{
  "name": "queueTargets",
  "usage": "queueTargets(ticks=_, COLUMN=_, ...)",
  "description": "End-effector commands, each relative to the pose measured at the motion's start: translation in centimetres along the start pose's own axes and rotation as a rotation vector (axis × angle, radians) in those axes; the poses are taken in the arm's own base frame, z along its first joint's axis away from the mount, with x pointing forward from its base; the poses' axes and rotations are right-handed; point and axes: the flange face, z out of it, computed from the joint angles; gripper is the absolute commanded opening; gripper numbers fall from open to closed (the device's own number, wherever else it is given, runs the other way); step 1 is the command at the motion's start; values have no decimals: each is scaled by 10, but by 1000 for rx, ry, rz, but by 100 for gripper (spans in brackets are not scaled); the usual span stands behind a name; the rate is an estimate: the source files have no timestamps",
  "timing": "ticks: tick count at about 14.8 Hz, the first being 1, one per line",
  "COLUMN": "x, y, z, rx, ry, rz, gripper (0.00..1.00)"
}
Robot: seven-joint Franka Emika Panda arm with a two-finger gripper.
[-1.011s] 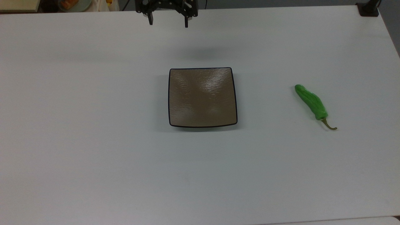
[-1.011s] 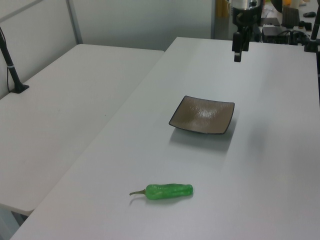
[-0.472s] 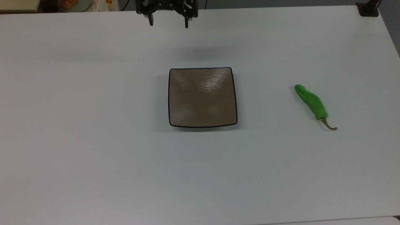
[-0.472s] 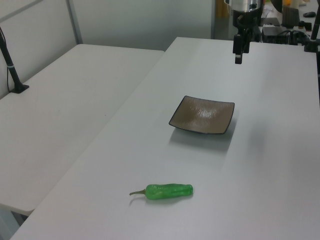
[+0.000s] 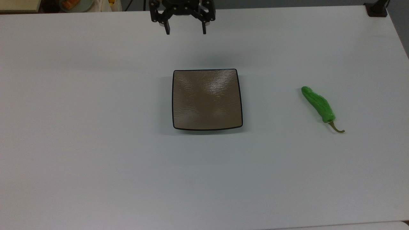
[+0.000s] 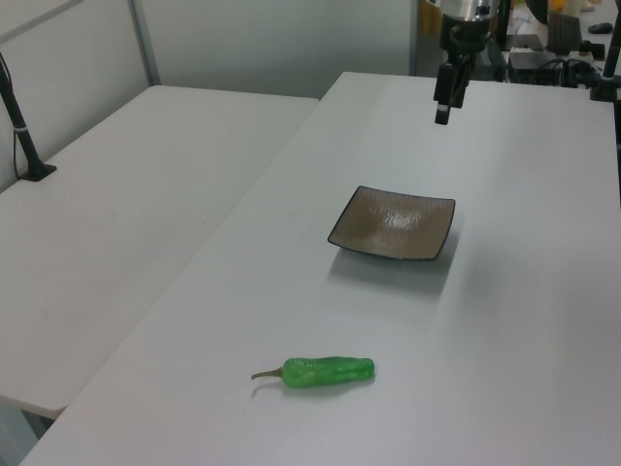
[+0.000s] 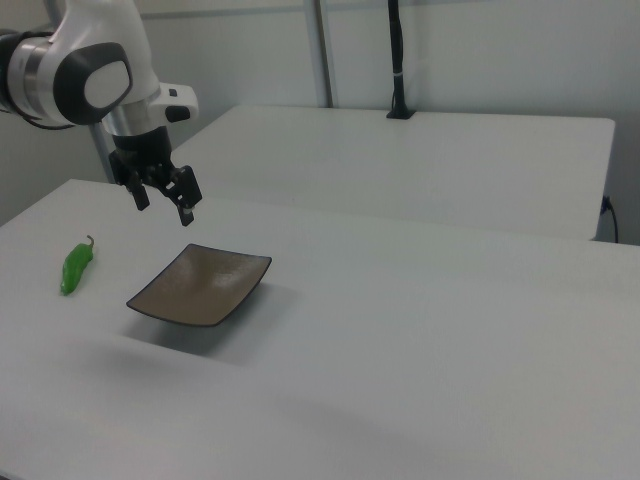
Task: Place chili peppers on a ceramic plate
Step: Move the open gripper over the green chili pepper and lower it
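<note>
Gripper (image 5: 185, 31) shifted toward top view's right, fingers wide, empty; chili pepper (image 5: 318, 104) apart from ceramic plate (image 5: 207, 99)

no readable text — no labels, numbers

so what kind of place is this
Most likely a robotics lab: a Franka arm with an open pincer hangs above a bare white table holding just a ceramic plate and a chili pepper.

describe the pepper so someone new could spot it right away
On the white table, find the square brown plate near the middle; the chili pepper lies apart from it, toward the top view's right. It is the one bright green, wrinkled, elongated thing, with a thin curved olive stem.
</note>
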Motion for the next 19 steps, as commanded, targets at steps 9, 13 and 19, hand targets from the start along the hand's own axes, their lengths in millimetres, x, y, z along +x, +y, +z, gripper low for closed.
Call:
queueTargets(ticks=9, x=28, y=-179, z=52, rx=183, ry=246, rz=-245, gripper=100)
queueTargets(ticks=13, x=40, y=-241, z=100, rx=235, ry=290, rz=-306, gripper=100)
queueTargets(ticks=19, x=47, y=-314, z=172, rx=285, ry=314, rz=-376, gripper=100)
